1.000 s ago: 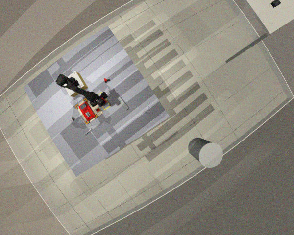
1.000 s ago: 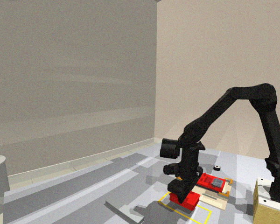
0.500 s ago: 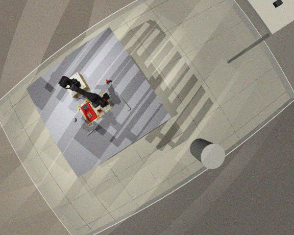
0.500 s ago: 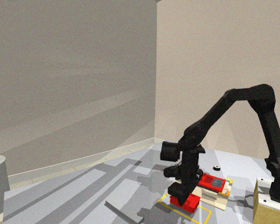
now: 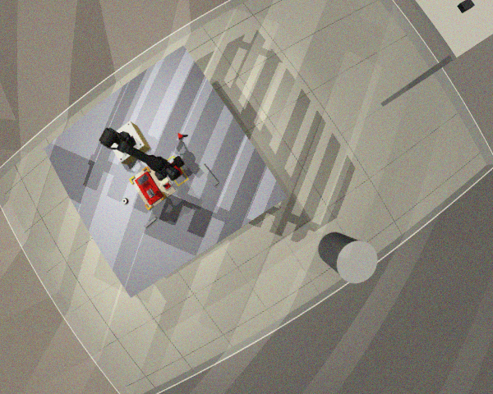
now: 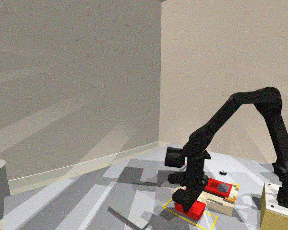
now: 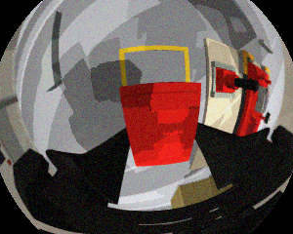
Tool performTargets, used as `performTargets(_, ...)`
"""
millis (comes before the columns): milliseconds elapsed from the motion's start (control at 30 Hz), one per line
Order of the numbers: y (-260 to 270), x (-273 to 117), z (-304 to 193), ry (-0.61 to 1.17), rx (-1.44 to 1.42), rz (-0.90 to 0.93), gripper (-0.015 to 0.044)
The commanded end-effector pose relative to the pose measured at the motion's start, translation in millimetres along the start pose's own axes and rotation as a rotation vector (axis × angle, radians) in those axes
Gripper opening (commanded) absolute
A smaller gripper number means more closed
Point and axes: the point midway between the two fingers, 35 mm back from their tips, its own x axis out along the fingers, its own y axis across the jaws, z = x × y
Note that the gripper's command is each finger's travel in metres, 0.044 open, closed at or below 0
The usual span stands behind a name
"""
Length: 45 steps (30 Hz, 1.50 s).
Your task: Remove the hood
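My gripper (image 5: 174, 170) (image 6: 190, 207) (image 7: 161, 128) is shut on the red hood (image 6: 197, 210) (image 7: 161, 114) and holds it low over the marked area. Whether the hood touches the table I cannot tell. The marked area, a yellow outline (image 5: 182, 182) (image 6: 213, 224) (image 7: 153, 48), is partly hidden by the hood and fingers. In the wrist view its far part shows beyond the hood. The toy car's cream body (image 6: 217, 204) (image 7: 224, 114) stands right beside the area, with its red rear part (image 5: 145, 183) (image 6: 212, 186) still on it. In the top view the arm mostly covers the hood.
A grey bar (image 5: 211, 174) (image 6: 125, 217) lies beyond the marked area. A small red piece (image 5: 181, 135) lies on the table to one side. A small black-and-white round part (image 5: 125, 200) (image 6: 222, 172) lies past the car. A grey cylinder (image 5: 357, 262) stands farther off.
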Motion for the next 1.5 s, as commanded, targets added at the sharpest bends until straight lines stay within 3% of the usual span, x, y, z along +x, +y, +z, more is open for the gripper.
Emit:
performTargets(0,0.5,2.4,-0.3,0.002,0.000,0.004,0.0000)
performTargets(767,0.6,13.6,-0.6,0.002,0.000,0.004,0.0000)
performTargets(1300,0.1,11.8,-0.2,0.000,0.000,0.000,0.0420)
performTargets(1467,0.6,-20.2,2.1,0.001,0.000,0.004,0.0440)
